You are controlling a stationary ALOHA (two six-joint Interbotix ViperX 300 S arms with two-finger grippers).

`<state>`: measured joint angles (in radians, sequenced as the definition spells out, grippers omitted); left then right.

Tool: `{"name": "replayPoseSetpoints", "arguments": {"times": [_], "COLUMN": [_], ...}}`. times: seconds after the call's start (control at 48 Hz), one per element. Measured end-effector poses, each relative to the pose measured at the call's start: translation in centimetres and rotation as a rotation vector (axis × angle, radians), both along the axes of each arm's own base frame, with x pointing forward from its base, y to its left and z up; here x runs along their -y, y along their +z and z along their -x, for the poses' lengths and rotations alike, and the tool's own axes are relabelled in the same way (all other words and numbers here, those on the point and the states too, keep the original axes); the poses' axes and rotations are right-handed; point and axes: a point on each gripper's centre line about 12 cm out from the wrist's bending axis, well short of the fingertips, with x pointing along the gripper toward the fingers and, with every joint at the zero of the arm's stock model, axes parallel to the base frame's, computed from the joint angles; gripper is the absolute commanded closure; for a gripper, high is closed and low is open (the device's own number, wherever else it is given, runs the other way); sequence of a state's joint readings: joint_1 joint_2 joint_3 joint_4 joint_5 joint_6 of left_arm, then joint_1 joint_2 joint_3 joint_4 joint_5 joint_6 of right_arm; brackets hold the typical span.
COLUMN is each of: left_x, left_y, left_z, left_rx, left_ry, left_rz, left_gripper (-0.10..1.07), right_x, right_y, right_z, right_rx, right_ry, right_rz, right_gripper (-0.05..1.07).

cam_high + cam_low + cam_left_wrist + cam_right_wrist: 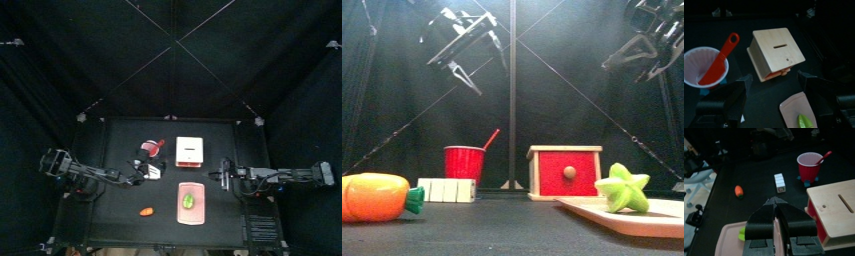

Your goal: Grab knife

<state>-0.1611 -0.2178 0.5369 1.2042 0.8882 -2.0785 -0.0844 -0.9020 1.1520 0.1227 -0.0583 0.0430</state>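
Clearly nothing is grabbed yet: the red knife (716,59) stands in the cup (703,66); left gripper (771,97) spread above it, right gripper (782,224) pressed together, empty.

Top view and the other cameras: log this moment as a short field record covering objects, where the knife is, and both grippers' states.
knife: red knife standing blade-down in the red cup, handle sticking out
box: wooden box with red front, beside the cup
board: pink cutting board carrying a green star-shaped toy
other items: toy carrot; white block
left gripper: open, raised above cup and box, holding nothing
right gripper: shut, empty, raised above the board
task status: knife not yet grasped
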Motion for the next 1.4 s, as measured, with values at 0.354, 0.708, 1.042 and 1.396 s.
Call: {"name": "replayPoseSetpoints", "arguments": {"times": [0.354, 0.708, 1.042, 1.396], "left_x": [-5.5, -6.4, -6.8, -7.0], "left_y": [-0.8, -4.0, -6.5, -6.1], "left_z": [10.6, 13.9, 15.5, 16.2], "left_rx": [0.144, -0.03, -0.119, -0.097], "left_ry": [-0.206, -0.415, -0.364, -0.315], "left_rz": [-0.079, -0.31, -0.339, -0.35], "left_gripper": [-0.05, -0.05, -0.05, -0.05], "right_x": [3.8, 6.9, 9.6, 16.7], "right_y": [-0.3, 1.8, 3.3, 3.0], "right_z": [-1.7, -5.8, -11.4, -14.4], "right_rx": [0.08, 0.091, -0.038, -0.255], "right_ry": [-0.237, -0.352, -0.368, -0.407], "right_rz": [-0.224, -0.356, -0.544, -0.681], "right_gripper": [1.0, 1.0, 1.0, 0.9]}}
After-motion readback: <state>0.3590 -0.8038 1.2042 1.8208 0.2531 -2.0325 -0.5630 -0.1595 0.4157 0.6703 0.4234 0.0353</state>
